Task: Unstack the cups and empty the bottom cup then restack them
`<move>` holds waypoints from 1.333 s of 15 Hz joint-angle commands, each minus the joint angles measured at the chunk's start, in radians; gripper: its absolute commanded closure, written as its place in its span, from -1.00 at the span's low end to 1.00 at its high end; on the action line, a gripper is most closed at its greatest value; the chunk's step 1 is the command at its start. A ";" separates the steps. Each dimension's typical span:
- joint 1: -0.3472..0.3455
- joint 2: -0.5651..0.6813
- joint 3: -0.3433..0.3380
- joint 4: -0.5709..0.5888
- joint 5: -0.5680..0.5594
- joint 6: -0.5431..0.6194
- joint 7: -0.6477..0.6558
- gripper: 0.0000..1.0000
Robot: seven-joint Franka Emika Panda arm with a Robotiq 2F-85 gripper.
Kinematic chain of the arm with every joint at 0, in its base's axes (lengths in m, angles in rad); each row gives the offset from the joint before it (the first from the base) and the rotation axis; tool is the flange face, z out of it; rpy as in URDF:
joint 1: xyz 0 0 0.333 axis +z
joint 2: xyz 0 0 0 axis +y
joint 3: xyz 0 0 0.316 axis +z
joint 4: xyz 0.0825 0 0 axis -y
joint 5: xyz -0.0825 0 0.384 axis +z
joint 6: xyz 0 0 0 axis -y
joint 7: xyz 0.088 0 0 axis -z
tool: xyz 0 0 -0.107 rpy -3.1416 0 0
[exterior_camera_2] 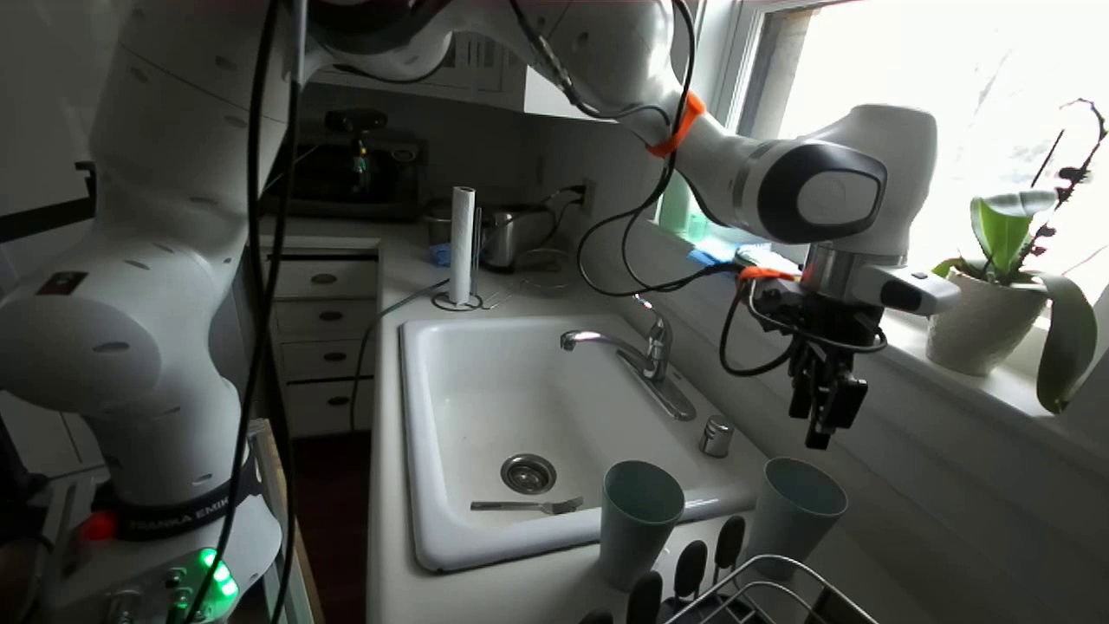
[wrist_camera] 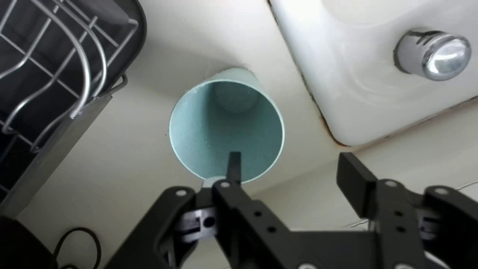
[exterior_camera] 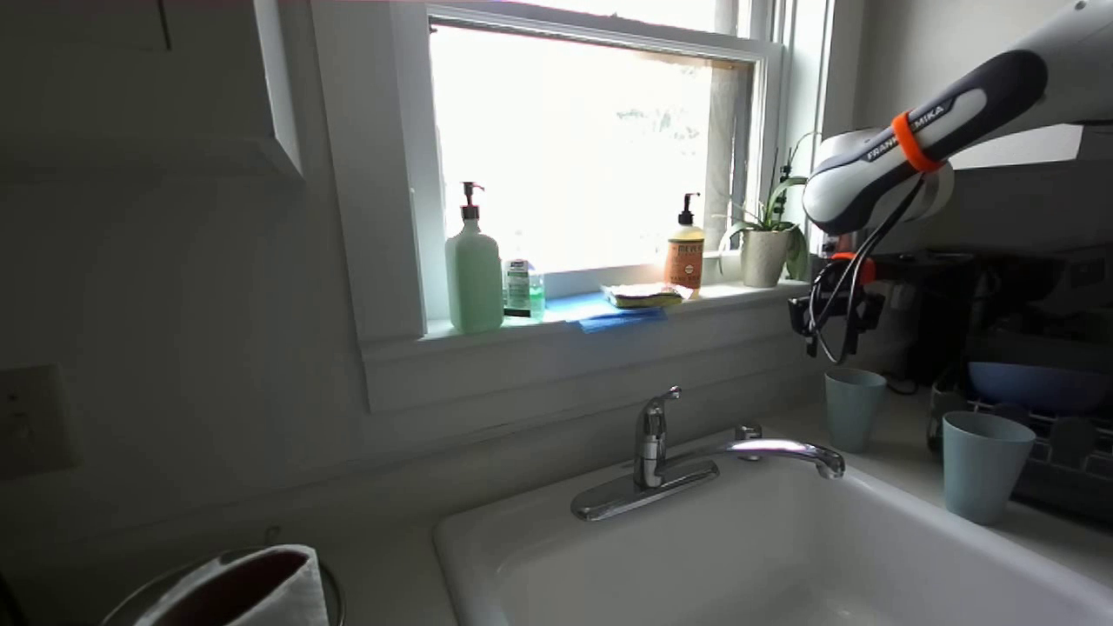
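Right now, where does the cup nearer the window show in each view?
In an exterior view: cup right of centre, right of the chrome cap, left of the other cup.
In an exterior view: cup lower right, right of the other cup.
Wrist view: cup near centre, left of and below the chrome cap.
Shared landmark: chrome cap on the sink, in all three views.

There are two cups point(exterior_camera: 983, 474) point(exterior_camera: 852, 413), one sink point(exterior_camera_2: 485, 407), one faucet point(exterior_camera: 650, 448), one fork point(exterior_camera_2: 520, 506).
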 commanded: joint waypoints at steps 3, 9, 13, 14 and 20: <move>0.004 -0.217 -0.003 -0.179 0.065 -0.204 0.052 -1.00; -0.013 -0.293 -0.034 -0.259 0.069 -0.403 0.177 -1.00; -0.043 -0.252 -0.044 -0.289 0.169 -0.356 0.106 -1.00; -0.048 -0.241 -0.046 -0.296 0.189 -0.335 0.090 -1.00; -0.066 -0.161 -0.041 -0.292 0.265 -0.242 0.008 -1.00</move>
